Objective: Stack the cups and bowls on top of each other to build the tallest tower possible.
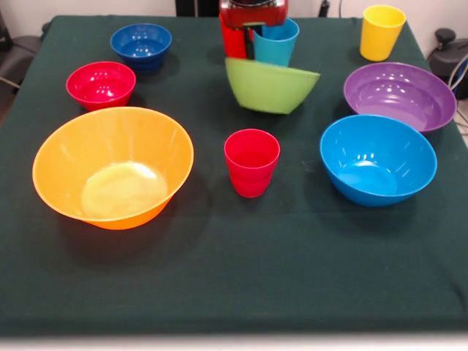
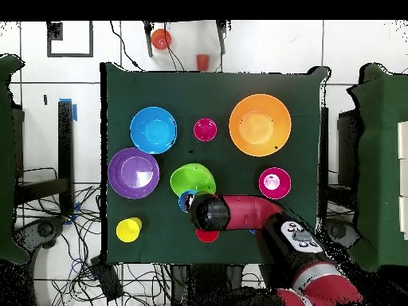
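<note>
My gripper (image 1: 251, 31) hangs at the table's far side, over a red cup (image 1: 234, 42) and a light blue cup (image 1: 276, 42); I cannot tell its state. In the overhead view the arm's head (image 2: 209, 213) covers it. A green bowl (image 1: 270, 85) sits tilted just in front of these cups. A second red cup (image 1: 251, 162) stands mid-table and a yellow cup (image 1: 382, 31) far right. The huge orange bowl (image 1: 113, 168), small red bowl (image 1: 100, 84), small dark blue bowl (image 1: 141, 45), purple bowl (image 1: 399, 95) and medium blue bowl (image 1: 377, 159) stand apart. Nothing is stacked.
The table wears a dark green cloth (image 1: 234, 278). In the overhead view, cables (image 2: 80, 255) lie on the floor beside the table. A small orange object (image 2: 161, 38) and a small red one (image 2: 202, 61) sit beyond the table's edge opposite the robot.
</note>
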`<state>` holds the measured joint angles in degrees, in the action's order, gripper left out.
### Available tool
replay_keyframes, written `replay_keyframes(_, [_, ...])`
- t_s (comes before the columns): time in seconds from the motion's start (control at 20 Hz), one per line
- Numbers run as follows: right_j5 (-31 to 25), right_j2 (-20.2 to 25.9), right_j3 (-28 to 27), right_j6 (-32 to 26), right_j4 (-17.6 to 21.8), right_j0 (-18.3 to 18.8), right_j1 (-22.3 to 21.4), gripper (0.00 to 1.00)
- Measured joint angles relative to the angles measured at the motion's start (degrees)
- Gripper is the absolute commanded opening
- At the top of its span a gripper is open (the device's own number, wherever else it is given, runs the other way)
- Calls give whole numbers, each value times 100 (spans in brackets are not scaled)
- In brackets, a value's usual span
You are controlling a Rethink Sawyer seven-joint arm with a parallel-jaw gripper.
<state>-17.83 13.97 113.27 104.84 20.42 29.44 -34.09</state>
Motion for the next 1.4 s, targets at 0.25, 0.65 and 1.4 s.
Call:
replay_keyframes(0.25, [-347,130,2,0,-172,124,-426,0])
replay_keyframes(0.65, [-391,224,6,0,-282,124,-805,0])
replay_keyframes(1.4, [-391,230,-3,0,-304,-104,-644,0])
